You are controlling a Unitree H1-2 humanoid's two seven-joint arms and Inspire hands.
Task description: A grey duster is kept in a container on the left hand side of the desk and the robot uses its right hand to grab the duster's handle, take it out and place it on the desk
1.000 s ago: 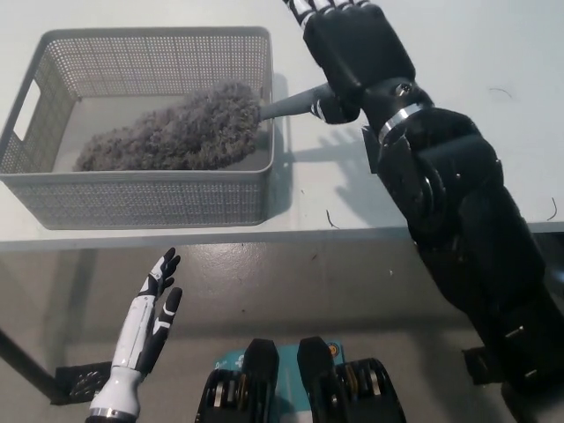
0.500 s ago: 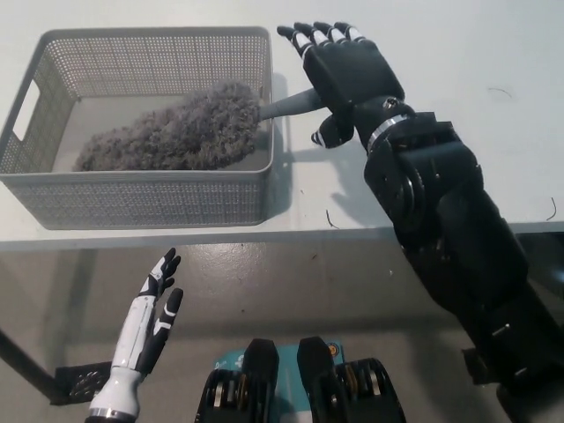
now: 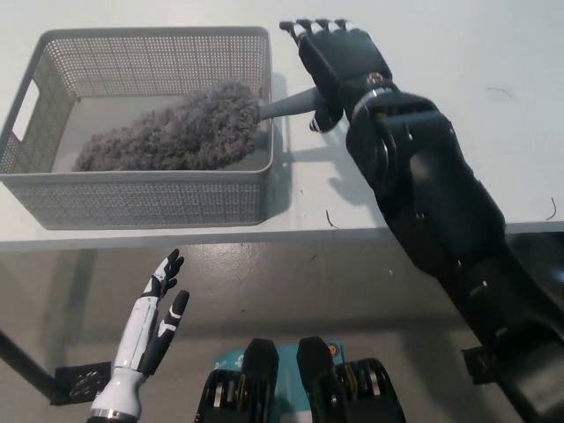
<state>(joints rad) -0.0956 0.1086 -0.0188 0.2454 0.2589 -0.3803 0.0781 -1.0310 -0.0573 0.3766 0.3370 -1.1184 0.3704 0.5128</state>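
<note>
Reaching: right hand (image 3: 337, 60) sits over the outer end of the duster handle (image 3: 289, 105), just past the container's right wall; grab not made yet by the look of it.
Right hand state: fingers spread and extended, pointing away toward the far side of the desk (image 3: 493, 132); nothing held; thumb hangs down just beside the handle tip, contact unclear.
Duster: grey duster (image 3: 176, 130) lies in the container (image 3: 132, 207), fluffy head on the floor of it, filling the middle and right part.
Handle: grey tapered stick, pokes out over the container's right rim, tip ends under the black palm.
Long axis: runs from lower left inside the container up to the right, so the handle points toward the right hand.
Key relation: handle lies left of and under the right hand; palm covers its free end, fingers cross the axis rather than run along it. Judgement: curling the fingers round the stick is what the next move calls for, then lift up and right to clear the rim.
Nearer hand: right hand by far; left hand (image 3: 152, 328) rests low at lower left, below the desk edge, fingers apart, empty, well apart from the container.
Risk: judged, the fluffy head may drag on the rim and shift the light container when pulled.
Progress: early; duster not out yet.
</note>
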